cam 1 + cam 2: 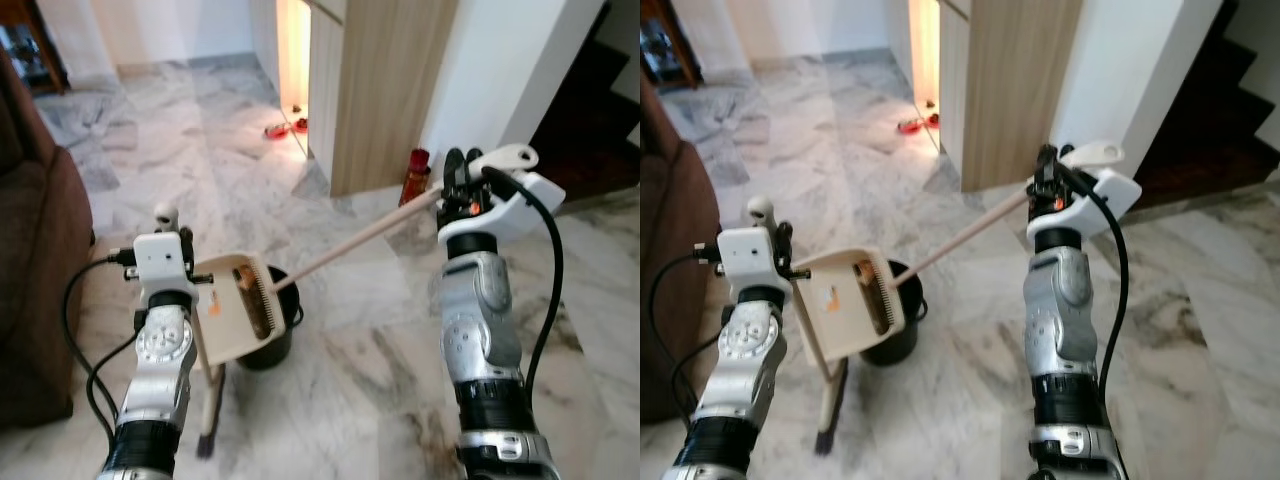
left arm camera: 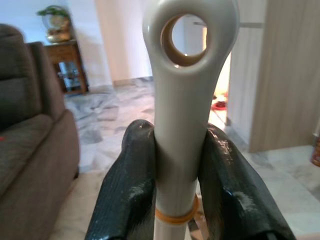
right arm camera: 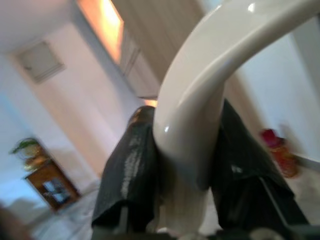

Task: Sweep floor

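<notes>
Now both grippers clamped: left gripper (image 2: pixel 177 175) on broom handle (image 2: pixel 182 100), right gripper (image 3: pixel 182 165) on dustpan handle (image 1: pixel 370 232). Dustpan (image 1: pixel 240 300) tilted above black bin (image 1: pixel 272 345), frame centre-left. Risk: debris spilling past rim; broom (image 1: pixel 208 420) slipping.

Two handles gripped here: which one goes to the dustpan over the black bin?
The right gripper's long wooden handle runs down to the dustpan; the left gripper's handle hangs to the floor as the broom.

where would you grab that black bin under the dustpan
Take the black bin by its rim on the robot's right side, coming down from above. The dustpan covers its left and middle, and the long wooden handle crosses above, so only that edge is exposed.
</notes>
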